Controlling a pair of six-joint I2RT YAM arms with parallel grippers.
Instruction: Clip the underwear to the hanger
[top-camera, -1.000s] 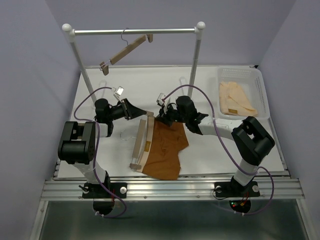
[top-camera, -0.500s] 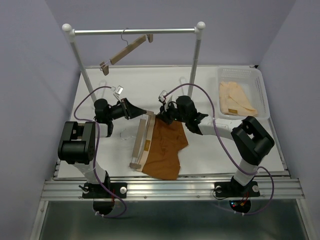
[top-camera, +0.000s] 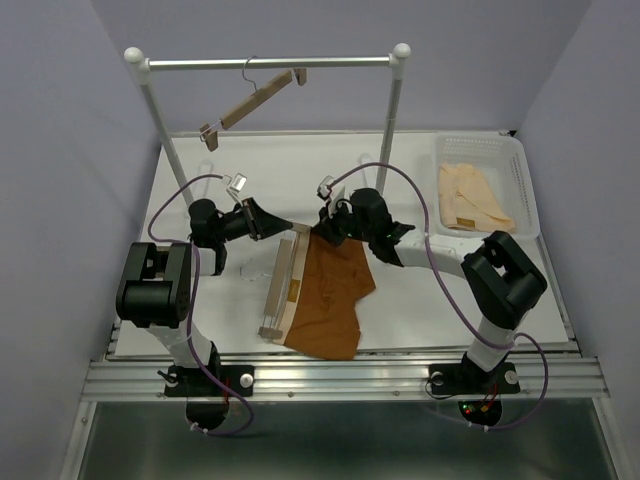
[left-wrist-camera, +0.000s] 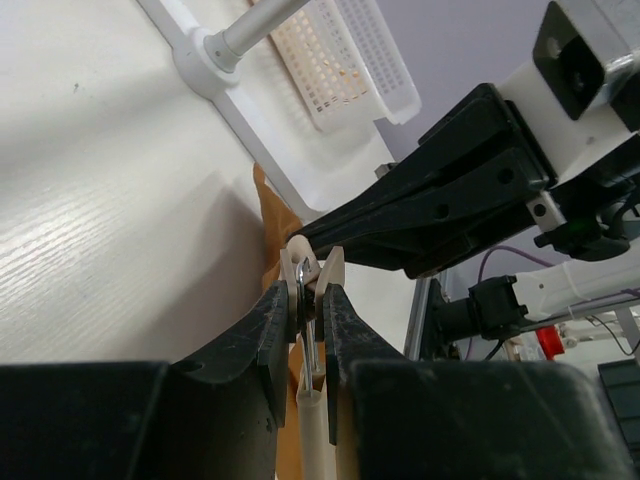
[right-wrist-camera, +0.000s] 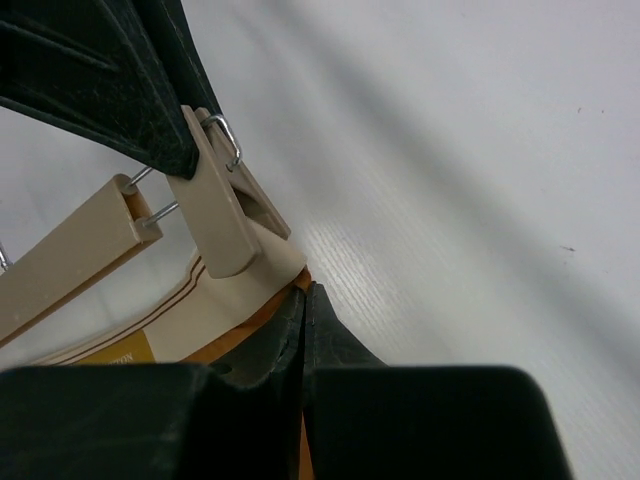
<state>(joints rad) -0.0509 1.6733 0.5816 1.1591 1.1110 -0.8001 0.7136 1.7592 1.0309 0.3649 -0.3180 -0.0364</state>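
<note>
Left pincer (left-wrist-camera: 305, 300) of mine is clamped on the wings of the far clip (right-wrist-camera: 225, 215) of the hanger (top-camera: 280, 285), whose far end is held up above the tabletop (top-camera: 400, 320) between my arms. My right pincer (right-wrist-camera: 303, 300) is pressed together on a corner of the underwear (top-camera: 330, 295), touching that clip's mouth. The rest of the garment lies spread along the hanger's right side.

I cannot tell whether fabric is inside the mouth. If I ease the squeeze too early, the clip bites nothing. A tug from the right could slide the hanger, since the white tabletop looks smooth. Our crowded tips could knock.

Beyond stand a rail (top-camera: 270, 63) carrying a second hanger (top-camera: 250, 100) and a basket (top-camera: 478, 148) of pale garments (top-camera: 470, 200), between lilac walls.
</note>
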